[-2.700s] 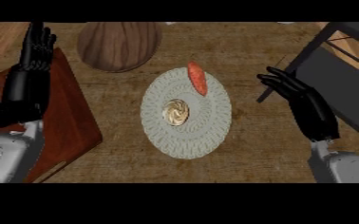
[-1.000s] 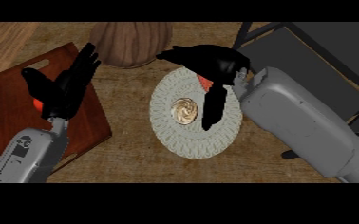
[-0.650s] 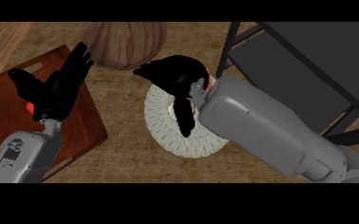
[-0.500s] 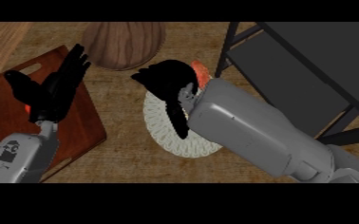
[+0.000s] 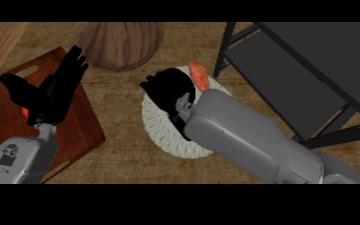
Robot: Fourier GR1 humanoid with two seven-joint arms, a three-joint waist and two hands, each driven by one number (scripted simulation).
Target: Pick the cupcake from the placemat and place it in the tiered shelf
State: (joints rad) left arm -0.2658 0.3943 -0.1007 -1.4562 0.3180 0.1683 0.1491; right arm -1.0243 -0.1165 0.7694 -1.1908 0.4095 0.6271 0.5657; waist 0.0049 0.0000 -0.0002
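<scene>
Wood-grain worktop [image 5: 119, 138], seen from steeply above. Round pale placemat [image 5: 163, 134] at the middle, mostly covered by the grey right forearm. Right robot hand [image 5: 170, 91] down over the placemat's upper part, black fingers bent toward the mat — cannot tell whether closed round anything, since the hand hides what lies under it. Cupcake not visible: its spot at the mat's centre hidden beneath the hand and forearm. Orange-red slice [image 5: 199, 75] at the placemat's upper right rim, just beside the hand. Dark tiered shelf [image 5: 295, 71] at the right, its near post close to the mat. Brown wooden bowl [image 5: 121, 45] at upper left. Reddish wooden board [image 5: 77, 124] at left — left robot hand [image 5: 53, 93] above it, fingers straight and spread, holding nothing.
</scene>
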